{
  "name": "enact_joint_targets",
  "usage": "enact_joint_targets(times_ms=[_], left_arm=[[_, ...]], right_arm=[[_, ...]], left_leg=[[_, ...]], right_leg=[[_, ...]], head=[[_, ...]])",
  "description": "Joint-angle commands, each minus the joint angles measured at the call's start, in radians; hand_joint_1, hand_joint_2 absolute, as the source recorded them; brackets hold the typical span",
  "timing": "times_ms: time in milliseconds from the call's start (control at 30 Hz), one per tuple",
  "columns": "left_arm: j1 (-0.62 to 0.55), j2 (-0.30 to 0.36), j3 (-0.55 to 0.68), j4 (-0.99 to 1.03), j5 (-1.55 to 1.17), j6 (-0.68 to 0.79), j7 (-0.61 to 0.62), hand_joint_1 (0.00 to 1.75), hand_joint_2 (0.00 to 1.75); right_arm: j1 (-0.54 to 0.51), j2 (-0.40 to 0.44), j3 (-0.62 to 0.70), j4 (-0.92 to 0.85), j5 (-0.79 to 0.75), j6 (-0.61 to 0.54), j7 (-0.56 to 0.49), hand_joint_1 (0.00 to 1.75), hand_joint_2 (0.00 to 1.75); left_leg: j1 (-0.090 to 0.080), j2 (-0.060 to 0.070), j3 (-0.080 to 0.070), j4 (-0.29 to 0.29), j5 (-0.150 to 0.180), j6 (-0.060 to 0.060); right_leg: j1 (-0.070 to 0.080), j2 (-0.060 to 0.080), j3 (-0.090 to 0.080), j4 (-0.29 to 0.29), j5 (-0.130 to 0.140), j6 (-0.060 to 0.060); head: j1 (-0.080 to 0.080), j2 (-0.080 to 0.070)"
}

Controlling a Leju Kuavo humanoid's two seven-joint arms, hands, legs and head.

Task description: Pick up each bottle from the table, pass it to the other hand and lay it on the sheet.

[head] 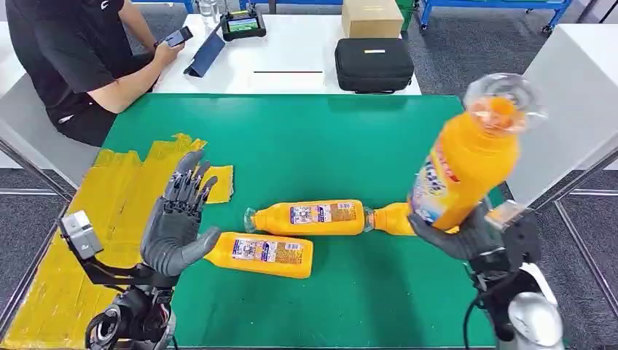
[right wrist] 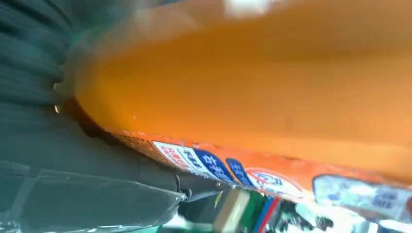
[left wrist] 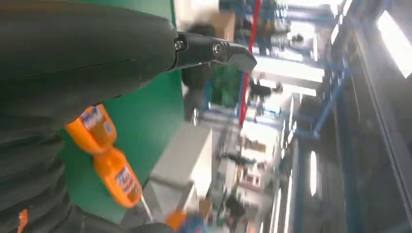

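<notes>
My right hand [head: 466, 233] grips an orange bottle [head: 463, 168] by its lower end and holds it up, tilted, clear end toward the camera, over the table's right side. The same bottle [right wrist: 252, 87] lies across the right wrist view. Three more orange bottles lie on the green table [head: 306, 138]: one [head: 310, 217] in the middle, one [head: 264, 254] nearer me by my left hand, and one [head: 392, 219] partly hidden behind the held bottle. My left hand [head: 177, 222] is raised, fingers spread and empty, at the edge of the yellow sheet [head: 109, 219]. Two bottles [left wrist: 109, 158] appear in the left wrist view.
A person in black [head: 80, 58] sits at the far left with a phone. Behind the green table a white table [head: 291, 44] carries a black case [head: 374, 64], a cardboard box [head: 372, 16] and a tablet. A grey panel [head: 576, 109] stands at the right.
</notes>
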Motion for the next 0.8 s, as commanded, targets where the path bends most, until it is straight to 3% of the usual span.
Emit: enact_joint_targets(times_ms=[33,233,500,567,800], left_arm=[[-0.115,0.034,-0.131,0.094,0.024,-0.006,0.028,0.0,1.75],[-0.189,0.02,-0.187,0.101,0.057,-0.015,0.042,0.0,1.75],[-0.201,0.016,-0.175,0.095,0.047,0.013,0.046,0.0,1.75],[-0.21,0.014,-0.174,0.085,-0.05,0.081,0.023,0.0,1.75],[-0.249,0.006,-0.176,0.069,0.028,0.132,0.053,0.0,1.75]], right_arm=[[-0.164,0.083,0.227,0.165,0.023,-0.047,0.058,1.75,1.75],[-0.286,0.123,0.357,0.277,0.054,-0.083,0.109,1.75,1.75],[-0.363,0.125,0.461,0.302,0.101,-0.078,0.121,1.75,1.75],[-0.392,0.135,0.501,0.323,0.127,-0.08,0.148,1.75,1.75],[-0.468,0.22,0.627,0.417,0.189,-0.035,0.158,1.75,1.75]], left_leg=[[0.001,0.002,0.001,-0.001,0.0,-0.003],[0.001,0.003,0.0,0.0,0.0,-0.004],[0.0,0.001,-0.001,0.0,0.0,-0.003],[0.0,0.003,-0.002,0.0,0.0,-0.003],[0.001,0.001,-0.003,0.001,0.001,-0.003]], right_leg=[[0.001,0.001,0.001,0.0,0.0,0.0],[0.0,0.003,-0.001,0.001,0.001,0.0],[-0.001,0.002,-0.002,0.002,0.0,0.0],[0.0,0.003,-0.003,0.002,0.001,0.0],[0.0,0.002,-0.004,0.002,0.0,0.0]], head=[[0.0,0.0],[0.0,0.0],[0.0,0.0],[0.0,0.0],[0.0,0.0]])
